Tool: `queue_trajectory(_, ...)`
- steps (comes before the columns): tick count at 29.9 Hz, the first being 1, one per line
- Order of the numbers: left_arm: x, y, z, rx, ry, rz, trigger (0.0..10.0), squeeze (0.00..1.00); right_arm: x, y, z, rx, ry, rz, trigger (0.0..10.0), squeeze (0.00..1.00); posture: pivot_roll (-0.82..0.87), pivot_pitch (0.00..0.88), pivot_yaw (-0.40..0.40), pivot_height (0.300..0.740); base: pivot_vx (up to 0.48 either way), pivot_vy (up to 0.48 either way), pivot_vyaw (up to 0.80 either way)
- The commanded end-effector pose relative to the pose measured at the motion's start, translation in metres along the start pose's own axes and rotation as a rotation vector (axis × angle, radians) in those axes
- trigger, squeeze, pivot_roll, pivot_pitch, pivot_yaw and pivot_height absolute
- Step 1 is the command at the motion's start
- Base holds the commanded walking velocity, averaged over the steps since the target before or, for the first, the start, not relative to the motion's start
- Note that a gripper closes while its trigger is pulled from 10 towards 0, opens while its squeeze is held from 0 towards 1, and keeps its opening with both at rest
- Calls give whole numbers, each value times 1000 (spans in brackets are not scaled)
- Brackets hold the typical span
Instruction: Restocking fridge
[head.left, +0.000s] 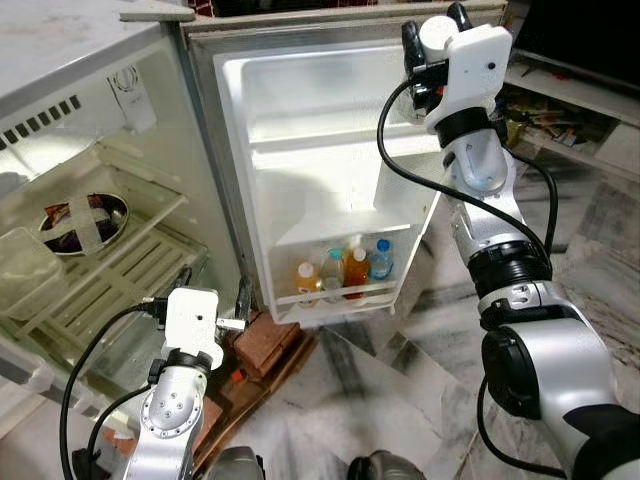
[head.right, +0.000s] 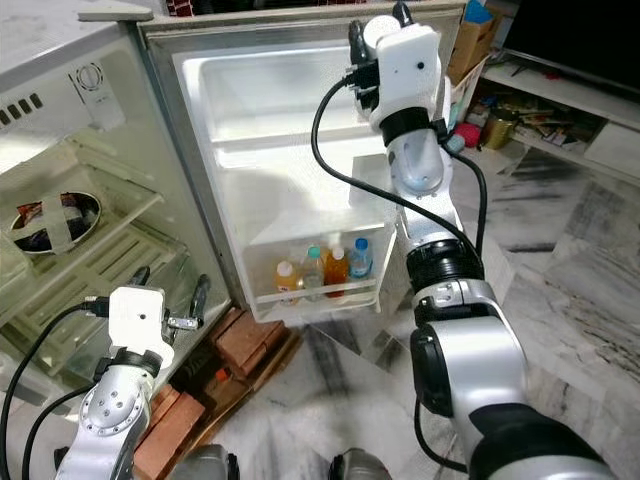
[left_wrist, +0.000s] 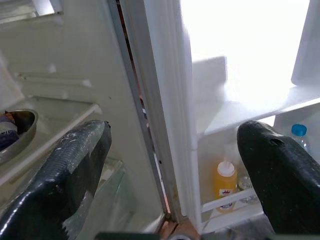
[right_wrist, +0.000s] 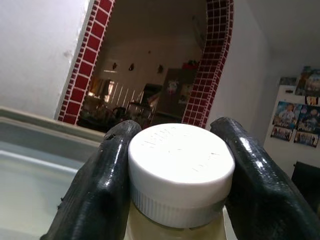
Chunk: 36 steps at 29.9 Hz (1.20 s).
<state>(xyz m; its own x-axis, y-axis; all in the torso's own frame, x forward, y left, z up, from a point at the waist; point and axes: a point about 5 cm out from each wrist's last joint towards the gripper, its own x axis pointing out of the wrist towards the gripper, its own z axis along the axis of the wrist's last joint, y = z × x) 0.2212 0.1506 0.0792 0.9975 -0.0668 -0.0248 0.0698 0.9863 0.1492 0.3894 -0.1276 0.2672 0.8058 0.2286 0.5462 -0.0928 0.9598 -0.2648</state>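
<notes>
Door shelf: 4 bottles; right end effector grips white-capped bottle.

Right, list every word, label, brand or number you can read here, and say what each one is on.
No text reads clearly.
White cap of the bottle in the right gripper: faint embossed lettering, too blurred to read.
Yellow bottle in the door shelf: a small dark label mark, too small to read.
Other door-shelf bottles: labels too small to read.
Posters on the far cabinet: pictures, no legible words.

Glossy white plastic lines the fridge door; a ribbed white plastic cap sits between glossy black fingers, near a shiny metal bowl and marble-look floor.
</notes>
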Motion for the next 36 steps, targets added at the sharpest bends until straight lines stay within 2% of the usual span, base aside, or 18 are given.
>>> queue_trajectory(1,0,1,5,9,-16,-1,10000,0,10,-6,17,-9,-79,-21,10000,0,179,60,-13,740,0,0,0)
queue_trajectory(12,0,1,5,8,-14,-2,10000,0,11,-6,15,-11,-91,-22,10000,0,179,60,-13,740,0,0,0)
queue_trajectory(14,-2,3,6,9,-16,10,10000,0,16,-9,22,-15,-117,-34,10000,0,183,59,-17,740,319,0,0)
queue_trajectory(16,-1,-2,4,-1,-9,4,10000,0,8,0,40,-6,-244,7,10000,0,160,52,-13,740,444,0,0)
queue_trajectory(19,-1,0,2,16,-1,11,10000,0,6,5,43,-10,-272,30,10000,0,161,52,-14,740,470,0,0)
queue_trajectory(27,-1,1,1,10,7,24,10000,0,3,10,41,-7,-267,40,10000,0,157,54,-12,740,408,0,0)
queue_trajectory(36,1,-1,0,10,14,25,10000,0,1,11,35,1,-233,36,10000,0,163,54,-14,740,0,0,0)
